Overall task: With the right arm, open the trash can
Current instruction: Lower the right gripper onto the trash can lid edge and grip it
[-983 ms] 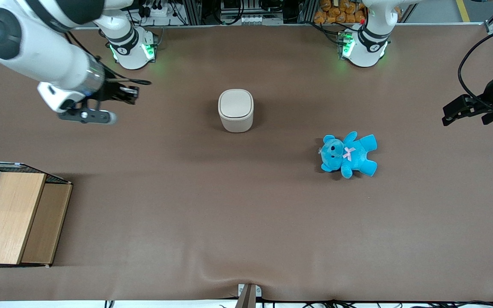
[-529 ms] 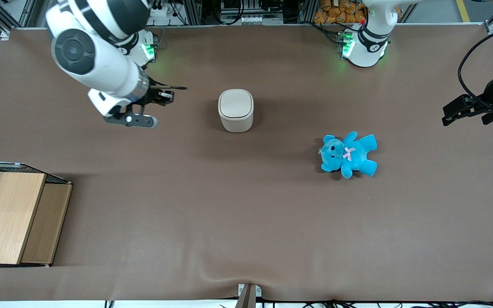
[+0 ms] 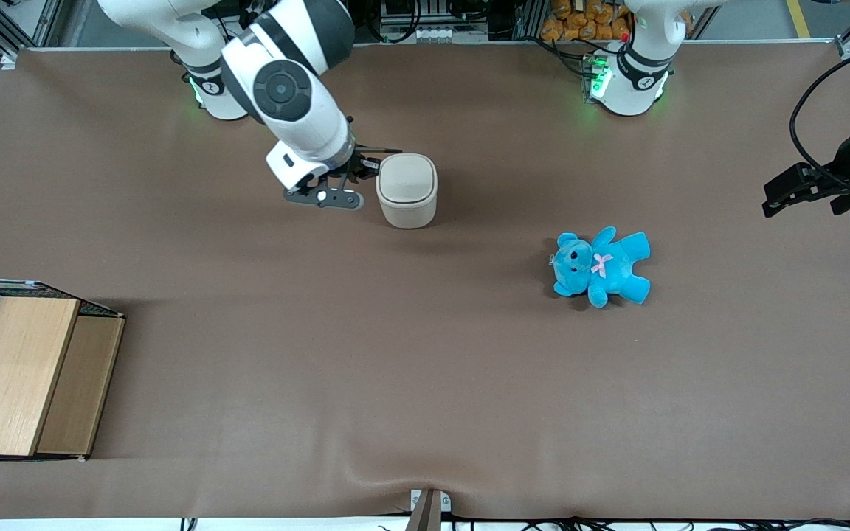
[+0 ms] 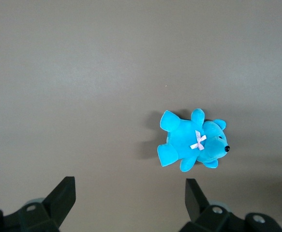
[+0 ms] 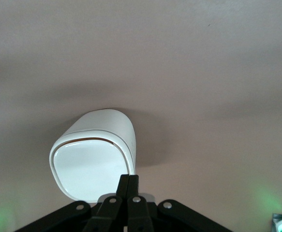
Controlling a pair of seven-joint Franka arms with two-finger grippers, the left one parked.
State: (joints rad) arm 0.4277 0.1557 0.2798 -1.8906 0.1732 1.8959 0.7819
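Note:
The trash can [image 3: 406, 190] is a small cream-white rounded-square bin standing upright on the brown table with its flat lid down. It also shows in the right wrist view [image 5: 93, 153]. The right arm [image 3: 288, 88] reaches over the table from its base. My gripper [image 3: 370, 167] sits just beside the can's rim, on the working arm's side, well above lid height. In the right wrist view my gripper [image 5: 128, 180] has its two black fingers pressed together with nothing between them, their tips over the edge of the lid.
A blue teddy [image 3: 600, 265] lies on the table toward the parked arm's end, nearer the front camera than the can; it also shows in the left wrist view [image 4: 191, 144]. A wooden box with wire mesh [image 3: 23, 372] stands at the working arm's end, near the front edge.
The right arm has swung across the table from the working arm's end toward the trash can, and the gripper has come near the can's rim, well above the lid. The can and teddy have not moved.

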